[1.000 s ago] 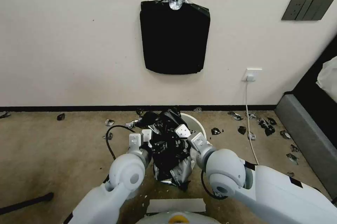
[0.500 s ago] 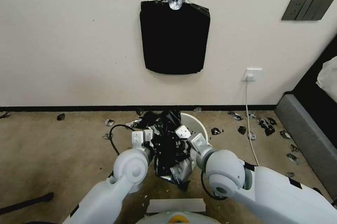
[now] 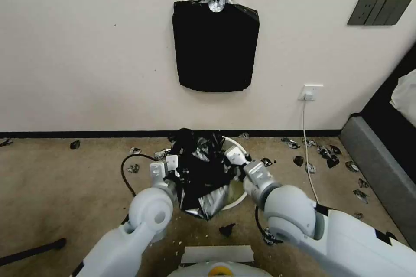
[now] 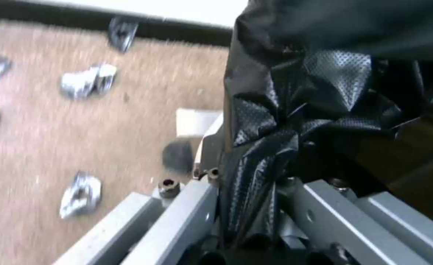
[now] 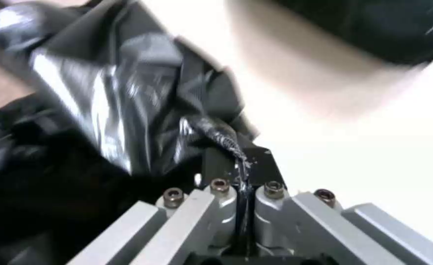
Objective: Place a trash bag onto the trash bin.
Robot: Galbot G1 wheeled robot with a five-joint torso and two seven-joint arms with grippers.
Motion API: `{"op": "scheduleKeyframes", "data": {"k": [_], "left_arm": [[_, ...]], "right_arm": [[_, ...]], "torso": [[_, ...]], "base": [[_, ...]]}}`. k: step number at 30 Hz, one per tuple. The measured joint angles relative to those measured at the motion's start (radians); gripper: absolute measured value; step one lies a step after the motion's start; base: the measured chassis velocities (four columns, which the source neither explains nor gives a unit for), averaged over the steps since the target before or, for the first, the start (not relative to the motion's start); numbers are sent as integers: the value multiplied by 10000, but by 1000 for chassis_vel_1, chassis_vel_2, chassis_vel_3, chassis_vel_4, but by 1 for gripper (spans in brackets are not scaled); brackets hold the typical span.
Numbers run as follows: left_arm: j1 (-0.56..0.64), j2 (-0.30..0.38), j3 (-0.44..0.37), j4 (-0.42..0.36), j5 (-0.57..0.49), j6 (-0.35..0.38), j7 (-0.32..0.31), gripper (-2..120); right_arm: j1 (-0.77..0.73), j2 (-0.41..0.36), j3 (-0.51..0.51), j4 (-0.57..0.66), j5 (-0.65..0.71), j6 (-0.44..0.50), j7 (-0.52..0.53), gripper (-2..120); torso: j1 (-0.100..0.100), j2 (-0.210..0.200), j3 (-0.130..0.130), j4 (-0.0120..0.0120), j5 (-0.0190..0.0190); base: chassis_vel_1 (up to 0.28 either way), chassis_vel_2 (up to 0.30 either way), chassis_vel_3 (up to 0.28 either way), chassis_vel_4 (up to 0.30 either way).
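Floor: brown carpet (image 3: 65,181) is lying under my round white plastic bin (image 3: 239,190).
Left tool (image 3: 167,168): I'm pinching the crinkled glossy black plastic bag (image 3: 201,177).
Right tool (image 3: 238,158): I'm clamping the bag's opposite edge.

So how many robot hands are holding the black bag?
2. The left end effector pinches the trash bag on its left side; the right end effector pinches its right side.

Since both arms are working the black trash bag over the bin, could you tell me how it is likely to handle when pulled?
The trash bag looks floppy: it hangs crumpled between the left gripper and right gripper, over the trash bin. Probably light and thin, since it bunches into a narrow strand between the right fingers. Its glossy sheen suggests it could slip.
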Motion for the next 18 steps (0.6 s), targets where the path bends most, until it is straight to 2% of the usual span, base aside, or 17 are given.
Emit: {"op": "scheduleKeyframes", "data": {"k": [1,4,5,8,12,14,15,18], "left_arm": [[0,0,0,0,0,0,0,3],[269,307,-109,-446,695,-242,994,3],[269,307,-109,-446,695,-242,994,3],[646,626,-344,-934,1486,-390,1902,3],[893,793,-533,-1246,1774,-600,2324,3],[978,945,-662,-1389,2058,-901,2798,3],[978,945,-662,-1389,2058,-901,2798,3],[1183,1117,-993,-1516,2306,-1521,3600,3]], "right_arm": [[0,0,0,0,0,0,0,0],[299,-250,135,-99,-264,428,-12,0],[299,-250,135,-99,-264,428,-12,0],[626,-509,331,-278,-444,709,1,0],[876,-785,432,-299,-402,725,1,0],[934,-1252,552,-180,-168,668,0,0],[934,-1252,552,-180,-168,668,0,0],[773,-2172,919,55,505,482,-58,0]], "torso": [[0,0,0,0,0],[0,0,0,0,-1],[0,0,0,0,-1],[0,-1,0,0,1],[0,0,0,2,1],[0,0,0,2,0],[0,0,0,2,0],[0,0,0,0,2]], "base": [[0,0,0,0],[0,0,0,0],[0,0,0,0],[0,0,0,0],[0,0,0,0],[0,0,0,0],[0,0,0,0],[0,0,0,0]]}}
